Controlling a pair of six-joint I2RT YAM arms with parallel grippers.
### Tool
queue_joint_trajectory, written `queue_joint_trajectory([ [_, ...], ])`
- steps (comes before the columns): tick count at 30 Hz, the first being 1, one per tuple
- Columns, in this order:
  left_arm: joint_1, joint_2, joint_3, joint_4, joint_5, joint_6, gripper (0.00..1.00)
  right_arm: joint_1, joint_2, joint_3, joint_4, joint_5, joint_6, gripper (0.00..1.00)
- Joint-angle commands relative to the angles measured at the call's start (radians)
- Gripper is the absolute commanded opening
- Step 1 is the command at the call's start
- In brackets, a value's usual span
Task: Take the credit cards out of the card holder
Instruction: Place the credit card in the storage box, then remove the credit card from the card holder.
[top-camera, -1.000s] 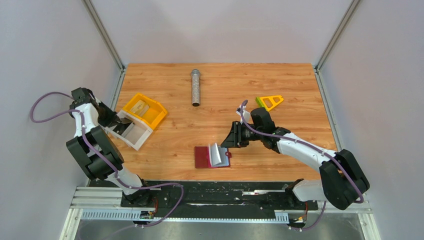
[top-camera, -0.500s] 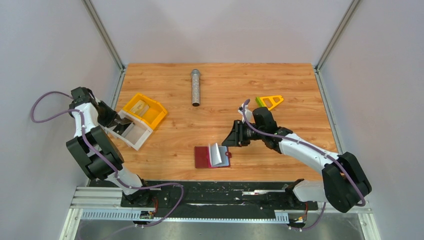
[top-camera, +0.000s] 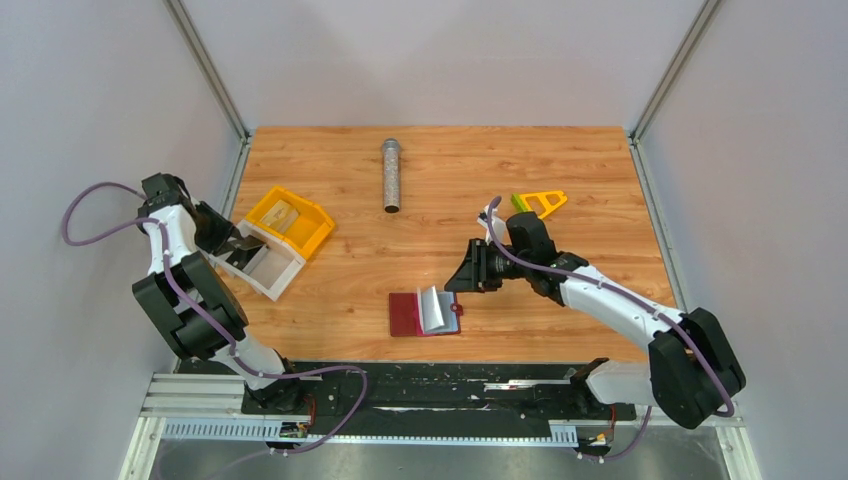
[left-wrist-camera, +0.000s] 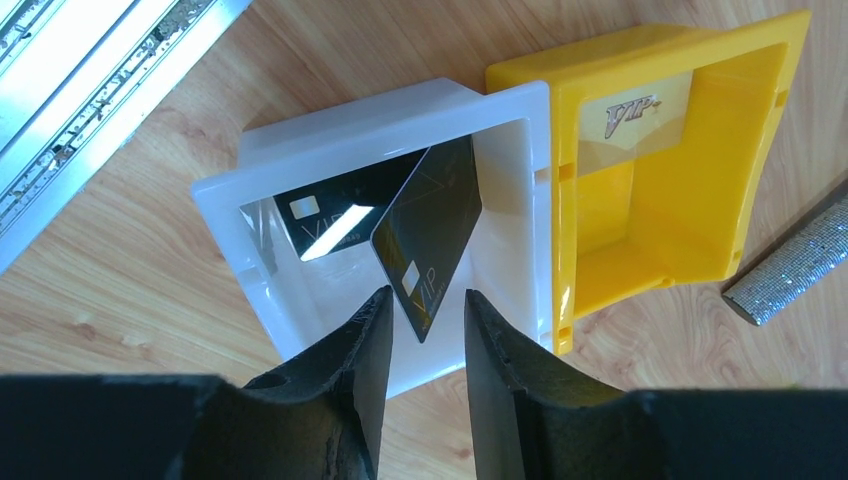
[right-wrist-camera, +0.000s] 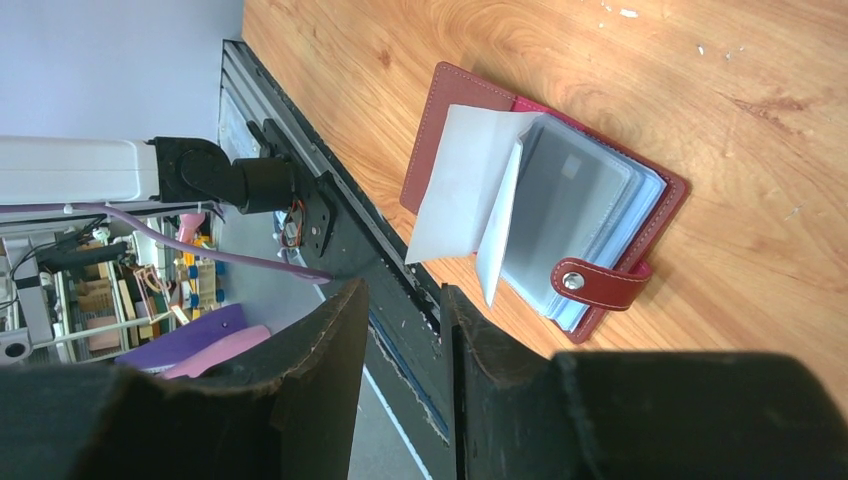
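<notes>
The dark-red card holder (top-camera: 425, 313) lies open near the table's front edge. In the right wrist view its blue-grey pockets (right-wrist-camera: 570, 215) and snap tab (right-wrist-camera: 600, 282) show, with one leaf standing up. My right gripper (top-camera: 458, 278) is open and empty just behind it, and is also seen in the right wrist view (right-wrist-camera: 400, 290). My left gripper (left-wrist-camera: 425, 298) is open above the white tray (left-wrist-camera: 225, 205). A dark grey-black card (left-wrist-camera: 430, 225) leans inside that tray. A tan-gold card (left-wrist-camera: 640, 110) lies in the yellow tray (left-wrist-camera: 700, 235).
The white tray (top-camera: 262, 265) and the yellow tray (top-camera: 310, 240) sit side by side at the left. A glittery silver cylinder (top-camera: 391, 175) lies at the back middle. A yellow-green triangular piece (top-camera: 538, 203) lies behind the right arm. A metal rail runs along the left edge.
My right gripper has drifted slightly to the right, staying open. The left arm, the trays and the card holder have not moved.
</notes>
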Motion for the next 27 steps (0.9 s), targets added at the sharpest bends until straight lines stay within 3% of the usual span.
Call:
queue_joint_trajectory([
  [1, 0.013, -0.029, 0.067, 0.003, 0.008, -0.034, 0.41, -0.005, -0.033, 0.052, -0.016, 0.009, -0.023, 0.34],
  [18, -0.001, -0.086, 0.077, -0.047, -0.032, -0.032, 0.44, -0.006, -0.042, 0.052, -0.059, 0.032, 0.01, 0.35],
  [27, -0.154, -0.223, 0.019, -0.074, 0.017, 0.023, 0.45, -0.005, -0.019, 0.005, -0.086, 0.064, 0.006, 0.34],
])
